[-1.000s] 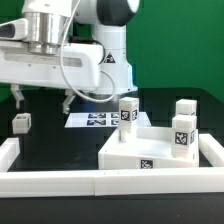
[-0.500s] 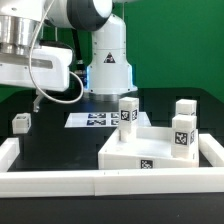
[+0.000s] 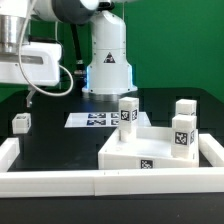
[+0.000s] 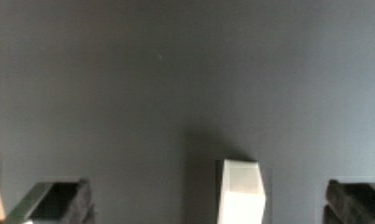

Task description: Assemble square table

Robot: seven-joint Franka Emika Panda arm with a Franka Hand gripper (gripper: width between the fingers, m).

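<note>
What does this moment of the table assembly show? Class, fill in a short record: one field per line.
tabletop: white square slab, lying flat by the corner of the border rails
legs on slab: three, upright
loose leg: one, lying on its side on the black table, at the exterior view's left
marker board: flat, behind the slab
gripper: open, holding nothing

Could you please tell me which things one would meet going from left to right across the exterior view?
Lone leg block → marker board → leg standing on the tabletop → tabletop slab → tagged leg at the slab's right.
</note>
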